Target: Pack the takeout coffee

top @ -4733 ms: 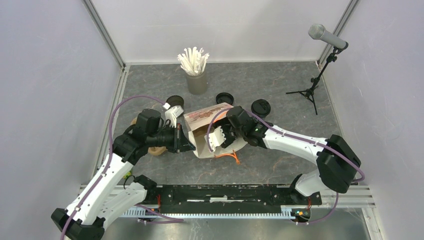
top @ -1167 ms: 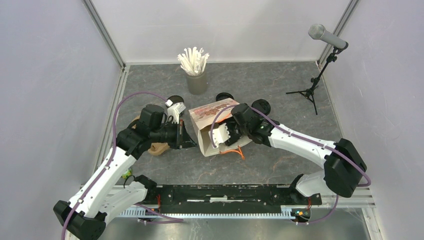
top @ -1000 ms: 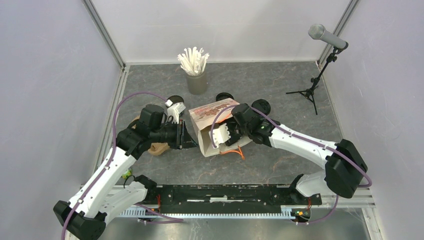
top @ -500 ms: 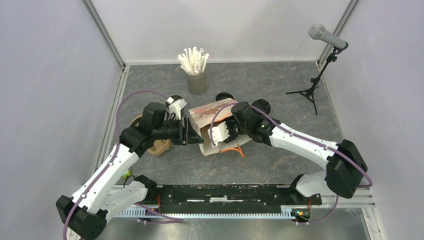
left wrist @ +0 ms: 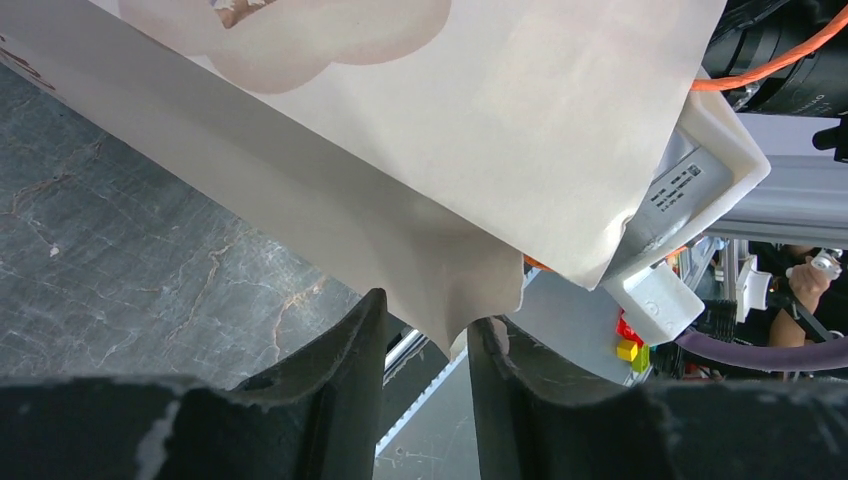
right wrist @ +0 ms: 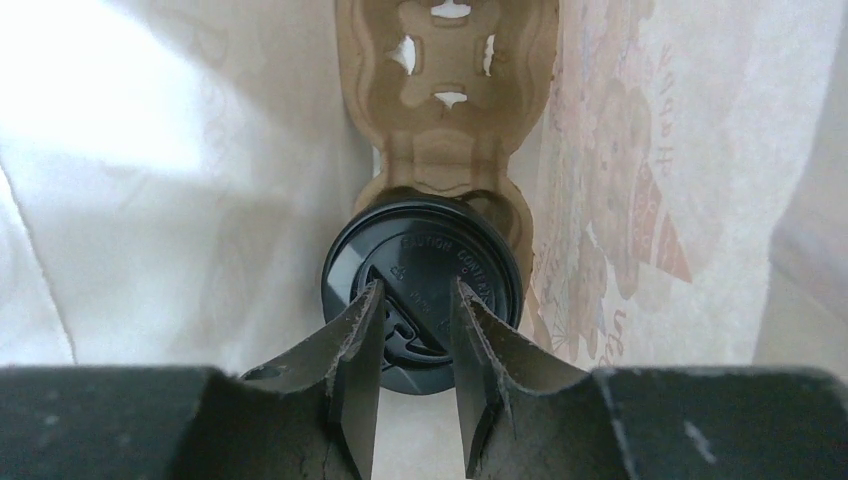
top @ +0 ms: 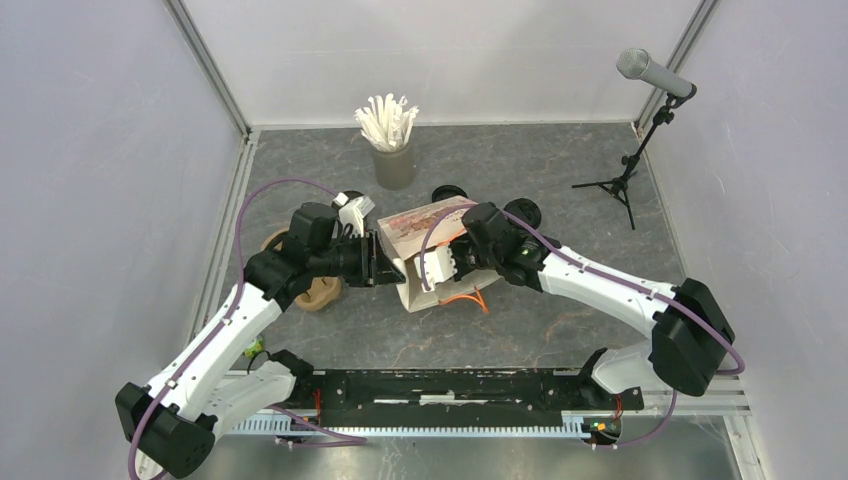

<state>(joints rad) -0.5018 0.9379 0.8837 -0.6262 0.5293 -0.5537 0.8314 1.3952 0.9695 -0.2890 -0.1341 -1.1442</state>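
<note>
Inside the bag (right wrist: 150, 200) my right end effector (right wrist: 415, 290) hung part-open, empty, near the cup (right wrist: 430, 250): likely light, crushable; grip around its body.

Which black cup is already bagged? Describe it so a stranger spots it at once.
Find the white printed paper bag at the centre of the grey marbled table. Inside it lies a brown pulp cup carrier, with a lidded black disposable cup at the end nearest the mouth. Unlike the black cups behind the bag, it alone is inside.
</note>
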